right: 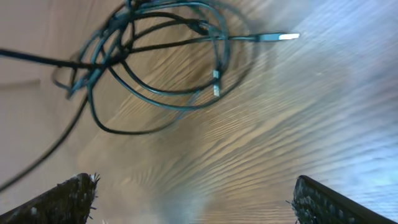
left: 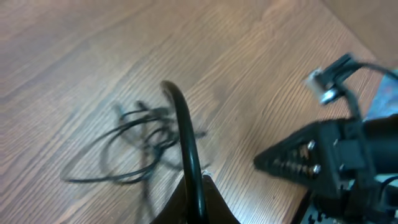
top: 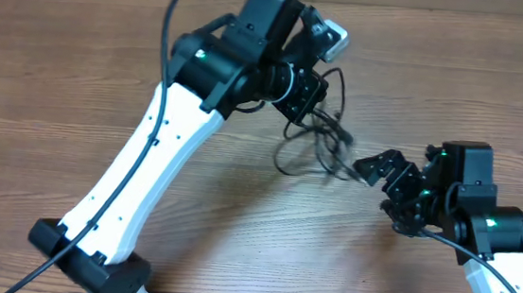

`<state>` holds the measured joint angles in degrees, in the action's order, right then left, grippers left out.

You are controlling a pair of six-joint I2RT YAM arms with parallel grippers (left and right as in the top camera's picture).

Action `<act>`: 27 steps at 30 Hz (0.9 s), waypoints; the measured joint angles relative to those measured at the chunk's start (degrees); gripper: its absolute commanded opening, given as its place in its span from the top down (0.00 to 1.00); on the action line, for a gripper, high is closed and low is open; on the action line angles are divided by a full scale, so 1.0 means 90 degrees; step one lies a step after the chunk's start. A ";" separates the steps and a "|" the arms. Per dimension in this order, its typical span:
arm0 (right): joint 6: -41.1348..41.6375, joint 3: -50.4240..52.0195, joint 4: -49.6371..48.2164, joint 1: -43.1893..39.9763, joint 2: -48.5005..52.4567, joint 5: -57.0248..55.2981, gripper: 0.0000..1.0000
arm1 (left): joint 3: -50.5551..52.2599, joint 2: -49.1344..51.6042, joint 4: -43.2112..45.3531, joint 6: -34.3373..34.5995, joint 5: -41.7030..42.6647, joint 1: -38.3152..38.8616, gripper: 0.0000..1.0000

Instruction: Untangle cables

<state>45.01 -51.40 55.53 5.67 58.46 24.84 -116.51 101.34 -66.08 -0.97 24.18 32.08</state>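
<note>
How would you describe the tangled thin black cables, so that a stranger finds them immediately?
Above the brown wooden table, look between the left gripper and the right gripper. There the tangled thin black cables hang in loose loops. Unlike the thicker black wires fixed to the white arms, they are slender and end in small plugs.

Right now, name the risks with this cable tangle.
1. The left jaws are shut on one strand of the tangle of thin black cords; pulling could tighten the knot.
2. The right jaws stand wide open beside it and might catch several loops at once.
</note>
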 measured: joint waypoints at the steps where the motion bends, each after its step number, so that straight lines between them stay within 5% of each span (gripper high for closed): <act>1: 0.0002 0.0007 -0.0090 0.0092 0.0000 -0.0010 0.00 | 0.0000 -0.0039 0.0000 0.0044 -0.0002 -0.0027 0.96; 13: 0.0058 0.0007 -0.1350 0.0940 0.0238 -0.0452 0.00 | 0.0000 -0.0338 0.0151 0.0454 0.0044 -0.0129 0.96; 27: 0.0979 0.0022 -0.4286 0.1843 0.1746 -0.1110 0.00 | 0.0000 -0.0430 0.0605 0.0503 0.1753 -0.0398 0.96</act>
<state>53.82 -51.20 16.95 22.26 74.17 14.85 -116.51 97.47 -60.64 3.55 39.97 28.49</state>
